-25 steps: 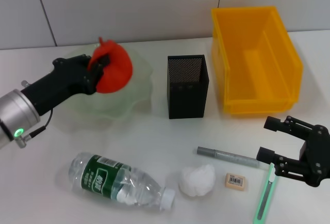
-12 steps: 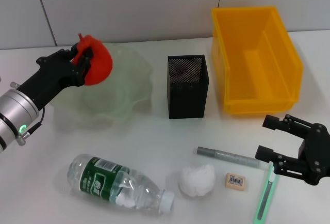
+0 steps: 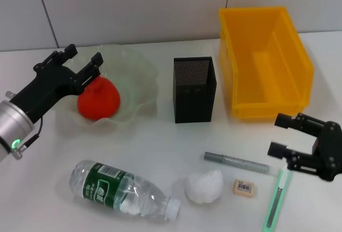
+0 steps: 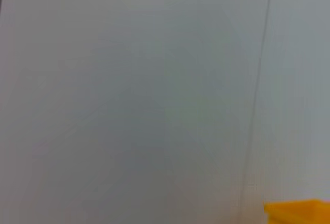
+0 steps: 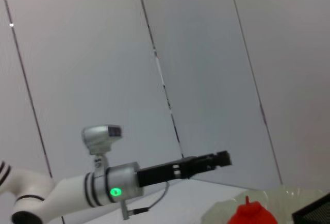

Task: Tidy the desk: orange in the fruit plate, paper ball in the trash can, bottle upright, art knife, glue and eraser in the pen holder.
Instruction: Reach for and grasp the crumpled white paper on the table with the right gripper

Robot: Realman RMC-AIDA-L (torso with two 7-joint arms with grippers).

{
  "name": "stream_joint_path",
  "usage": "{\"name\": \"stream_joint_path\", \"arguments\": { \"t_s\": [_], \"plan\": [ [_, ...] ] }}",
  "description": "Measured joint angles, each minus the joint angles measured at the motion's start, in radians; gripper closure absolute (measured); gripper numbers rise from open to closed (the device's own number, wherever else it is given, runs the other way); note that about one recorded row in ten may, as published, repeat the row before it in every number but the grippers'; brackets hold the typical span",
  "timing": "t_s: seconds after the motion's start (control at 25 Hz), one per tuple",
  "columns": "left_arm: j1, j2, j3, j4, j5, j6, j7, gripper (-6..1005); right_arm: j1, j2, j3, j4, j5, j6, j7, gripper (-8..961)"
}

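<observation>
The orange (image 3: 98, 99) (image 5: 252, 216) lies in the fruit plate (image 3: 144, 77), free of any grip. Just above and behind it my left gripper (image 3: 84, 58) (image 5: 216, 158) is open and holds nothing. Near the front edge the bottle (image 3: 117, 189) lies on its side. To its right are the paper ball (image 3: 204, 185), the eraser (image 3: 243, 187), the grey glue (image 3: 235, 162) and the green art knife (image 3: 275, 205). My right gripper (image 3: 280, 134) hangs open above the knife's far end. The pen holder (image 3: 194, 89) stands mid-table and the trash can (image 3: 264, 61) at the back right.
A grey panelled wall runs behind the table. The left wrist view shows only wall and a corner of the yellow trash can (image 4: 299, 211). White tabletop lies between the plate and the bottle.
My left gripper has opened and let go of the orange, which now rests in the plate; the gripper has drawn back a little. My right gripper shifted slightly.
</observation>
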Motion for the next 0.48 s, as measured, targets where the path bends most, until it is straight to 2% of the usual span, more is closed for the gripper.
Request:
{"name": "stream_joint_path", "arguments": {
  "t_s": [0.08, 0.12, 0.16, 0.2, 0.28, 0.32, 0.36, 0.48],
  "plan": [
    [0.024, 0.001, 0.012, 0.008, 0.002, 0.052, -0.024, 489, 0.005, -0.005, -0.001, 0.042, 0.0, 0.002, 0.058, 174],
    [0.053, 0.002, 0.043, 0.02, 0.004, 0.115, -0.038, 449, 0.014, -0.012, -0.009, 0.113, -0.007, -0.007, 0.145, 174],
    [0.053, 0.002, 0.043, 0.02, 0.004, 0.115, -0.038, 408, 0.014, -0.012, -0.009, 0.113, -0.007, -0.007, 0.145, 174],
    [0.068, 0.003, 0.068, 0.03, 0.004, 0.146, -0.039, 367, 0.02, -0.016, -0.021, 0.167, -0.017, -0.02, 0.202, 174],
    [0.102, 0.003, 0.152, 0.06, 0.005, 0.21, -0.04, 286, 0.034, -0.027, -0.057, 0.264, -0.035, -0.042, 0.295, 174],
    [0.129, 0.003, 0.243, 0.088, 0.005, 0.254, -0.042, 167, 0.051, -0.042, -0.126, 0.374, -0.057, -0.07, 0.387, 174],
    [0.129, 0.003, 0.243, 0.088, 0.005, 0.254, -0.042, 168, 0.051, -0.042, -0.126, 0.374, -0.057, -0.07, 0.387, 174],
    [0.158, 0.002, 0.334, 0.107, 0.005, 0.26, -0.043, 169, 0.082, -0.063, -0.247, 0.532, -0.1, -0.093, 0.511, 174]
  ]
}}
